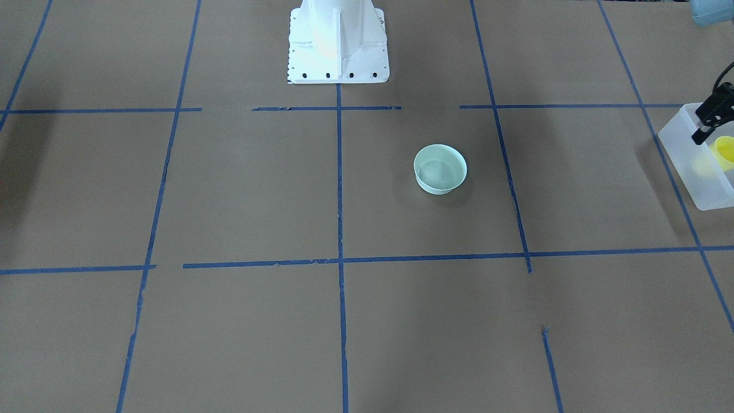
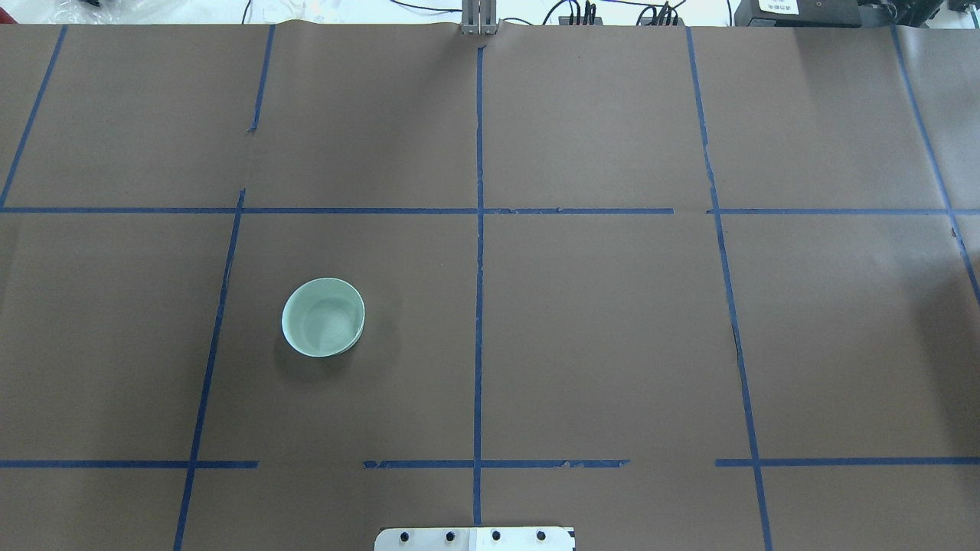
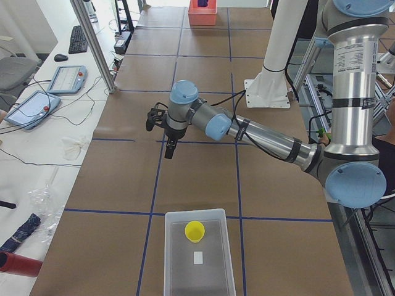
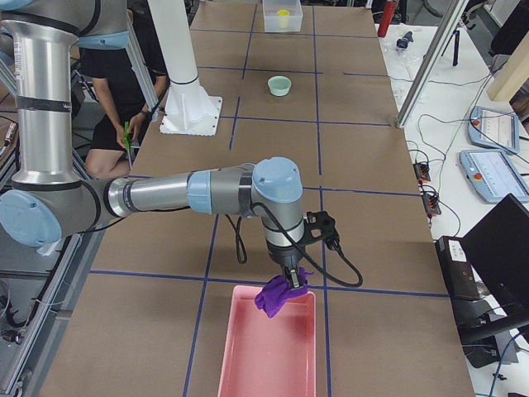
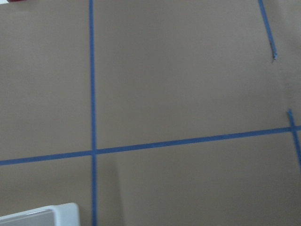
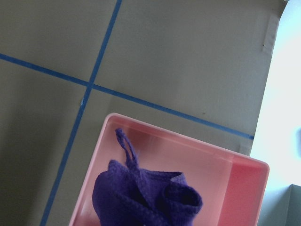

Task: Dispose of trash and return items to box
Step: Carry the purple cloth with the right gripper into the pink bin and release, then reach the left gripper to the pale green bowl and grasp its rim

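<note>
The counter [image 2: 612,344] was covered in brown paper gridded with blue tape [image 2: 479,268], under bright, even light that cast only soft shadows. Beyond the left jaws, away from the robot, ran a white side bench [image 3: 37,154] with a keyboard [image 3: 78,38], a mouse [image 3: 60,57] and cables. Past the right jaws on that same side, a slanted aluminium post [image 4: 430,62] rose at the counter's edge.

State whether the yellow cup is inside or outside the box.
Inside: the yellow cup sits mouth up within the box, enclosed by its frosted walls.
</note>
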Robot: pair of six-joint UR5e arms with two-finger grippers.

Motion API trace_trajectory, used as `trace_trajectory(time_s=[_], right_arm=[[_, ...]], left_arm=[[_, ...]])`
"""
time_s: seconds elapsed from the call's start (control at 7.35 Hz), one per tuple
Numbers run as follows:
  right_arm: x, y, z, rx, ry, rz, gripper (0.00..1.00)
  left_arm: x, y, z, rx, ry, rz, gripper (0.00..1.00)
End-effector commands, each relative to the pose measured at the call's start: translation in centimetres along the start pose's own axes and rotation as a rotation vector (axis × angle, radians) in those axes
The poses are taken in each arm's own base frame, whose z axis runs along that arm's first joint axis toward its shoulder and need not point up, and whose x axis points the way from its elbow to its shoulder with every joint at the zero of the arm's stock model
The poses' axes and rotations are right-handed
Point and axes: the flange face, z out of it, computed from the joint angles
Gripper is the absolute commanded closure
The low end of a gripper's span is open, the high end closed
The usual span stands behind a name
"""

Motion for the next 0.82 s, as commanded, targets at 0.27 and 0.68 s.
trace_trajectory(time_s=[0.27,0.68], right_arm=[[4.3,3.3,8.4,-0.024,-0.04,0.05,0.0],[3.1,3.0,8.2,0.016,-0.143,0.212,0.0]], left_arm=[[7.3,1.6,3.8,-0.055,0.081,0.021,0.0],[19.1,3.6,6.4,-0.136,0.173,-0.081,0.0]])
